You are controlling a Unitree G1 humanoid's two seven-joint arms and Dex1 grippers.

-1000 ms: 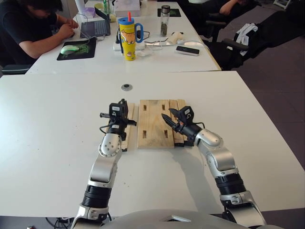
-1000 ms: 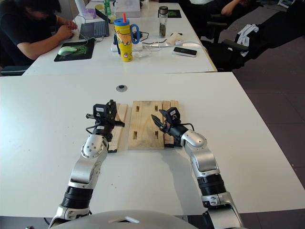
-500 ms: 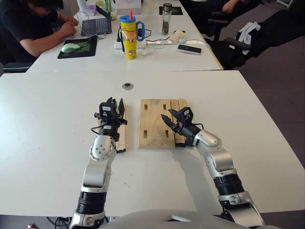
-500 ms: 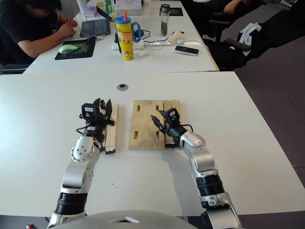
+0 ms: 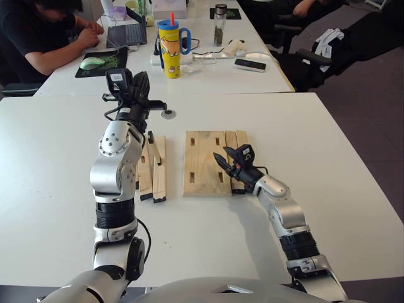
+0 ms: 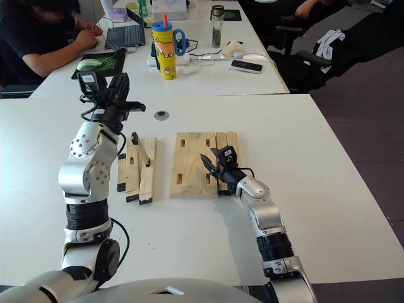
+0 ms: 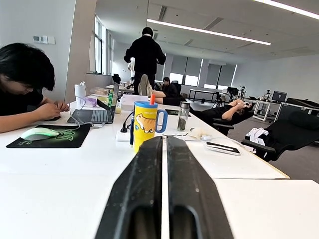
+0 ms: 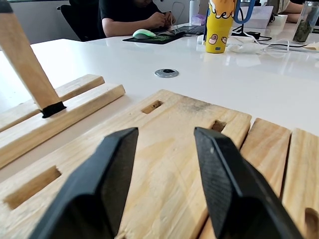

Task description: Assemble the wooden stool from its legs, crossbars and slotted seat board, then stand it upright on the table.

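The right tool (image 5: 222, 158) is hovering low over the pale wooden slotted seat board (image 5: 203, 165), its fingers standing apart. The board is lying flat on the white bench (image 5: 57, 170), with narrow wooden slats (image 5: 240, 140) touching its right edge. Just left of it, black-tipped wooden sticks (image 5: 153, 169) are lying side by side, one seemingly tilting up. Farther off, the left tool (image 7: 164, 142) is hanging high above the bench, fingers pressed together.

One seat board (image 5: 205, 163), two end effectors (image 7: 164, 142) (image 8: 165, 132).

white table (image 5: 328, 164) | seat board (image 5: 205, 164) flat, mid | leg pieces (image 5: 159, 177) left | 2 slats (image 5: 238, 140) right | grommet (image 5: 168, 114) behind
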